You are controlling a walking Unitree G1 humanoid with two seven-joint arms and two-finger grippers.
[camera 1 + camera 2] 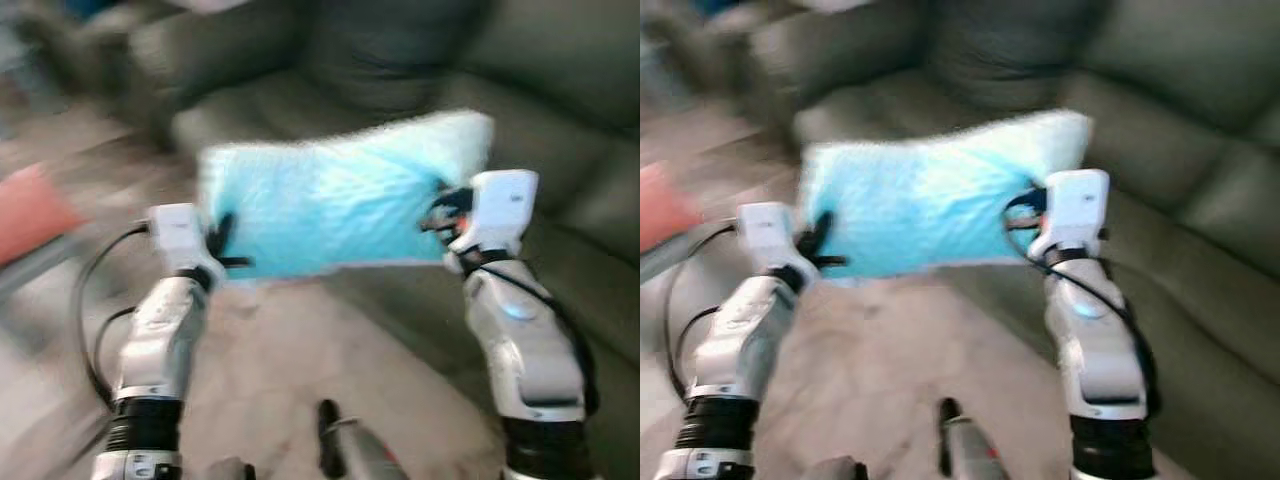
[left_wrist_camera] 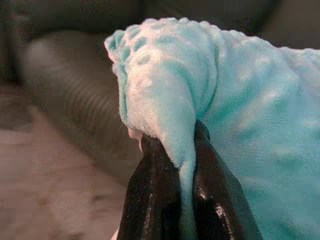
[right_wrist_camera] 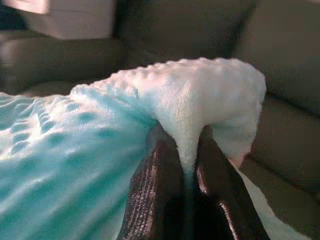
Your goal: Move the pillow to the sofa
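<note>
both grippers are clamped on the pillow [image 1: 335,200], one at each end. left gripper [image 1: 222,250] sits at the middle left of the head view, its black fingers [image 2: 155,195] pinched tight on a fold of the pillow's fuzzy turquoise fabric at the lower left corner; the wrist view shows the plush cloth squeezed up between the two fingers. right gripper [image 1: 440,212] sits right of centre and pinches the pillow's opposite edge the same way, with a ridge of the pale blue fabric bulging up between its fingers [image 3: 152,192].

the pillow hangs stretched between the two raised silver arms across the middle of the frame, its right end a bit higher than its left. it is off the floor and in front of the dark grey-green sofa [image 1: 560,120], which fills the top and right side of the frame. the head views are blurred.

a beige floor [image 1: 270,370] spreads below the pillow in the lower middle. a reddish object [image 1: 30,215], too blurred to identify, lies at the left edge.
</note>
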